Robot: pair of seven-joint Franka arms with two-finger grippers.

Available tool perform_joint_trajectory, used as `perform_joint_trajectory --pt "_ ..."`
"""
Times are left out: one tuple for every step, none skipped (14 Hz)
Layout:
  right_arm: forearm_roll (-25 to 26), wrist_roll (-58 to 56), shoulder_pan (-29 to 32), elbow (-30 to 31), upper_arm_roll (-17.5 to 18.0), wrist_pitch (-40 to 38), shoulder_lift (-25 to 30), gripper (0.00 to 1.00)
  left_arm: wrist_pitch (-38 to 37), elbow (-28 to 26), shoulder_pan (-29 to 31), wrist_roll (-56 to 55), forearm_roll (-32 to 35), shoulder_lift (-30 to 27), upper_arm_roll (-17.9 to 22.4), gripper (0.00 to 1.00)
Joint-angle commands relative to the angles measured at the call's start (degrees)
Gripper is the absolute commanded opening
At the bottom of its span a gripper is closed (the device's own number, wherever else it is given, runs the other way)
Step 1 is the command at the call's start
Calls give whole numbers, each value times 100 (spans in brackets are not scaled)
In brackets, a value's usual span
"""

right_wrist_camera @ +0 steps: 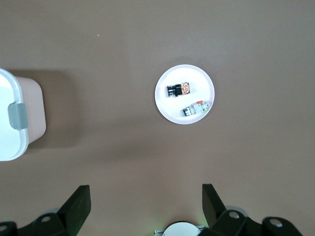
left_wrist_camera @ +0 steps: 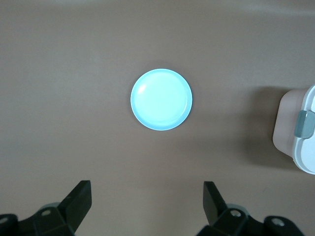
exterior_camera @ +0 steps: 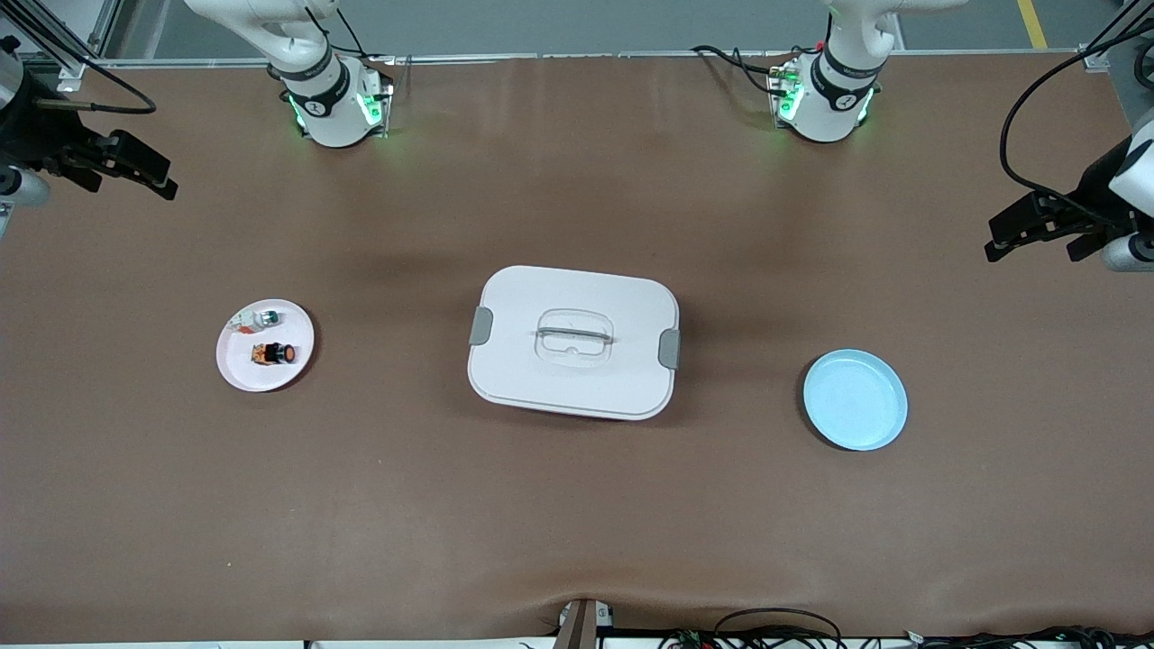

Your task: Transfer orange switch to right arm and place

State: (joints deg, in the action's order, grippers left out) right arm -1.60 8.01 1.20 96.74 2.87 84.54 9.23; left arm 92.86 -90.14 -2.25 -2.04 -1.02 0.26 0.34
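1. In the front view you have the orange switch lying on its side on the pink plate, toward the right arm's end of the brown surface.
2. A small white-silver part shares that plate, just beside the switch and farther from the front camera.
3. Only the right wrist view shows you that pair close up, with the switch's black body and orange end.
4. The white lidded box sits mid-surface; each wrist view catches only one corner of it.
5. The blue plate, toward the left arm's end, fills the left wrist view's middle.
6. Your right gripper and left gripper hang over opposite ends, both spread wide and holding nothing.
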Motion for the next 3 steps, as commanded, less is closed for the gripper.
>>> perform_joint_trajectory --pt "-138 -334 -41 56 -59 27 149 100 -92 49 -3 107 58 -9 19 100" --pt "-252 -414 -23 56 -85 45 149 100 -84 49 5 107 58 -9 19 100" --pt "-323 -423 -15 56 -94 62 149 100 -83 49 -3 107 58 -9 19 100"
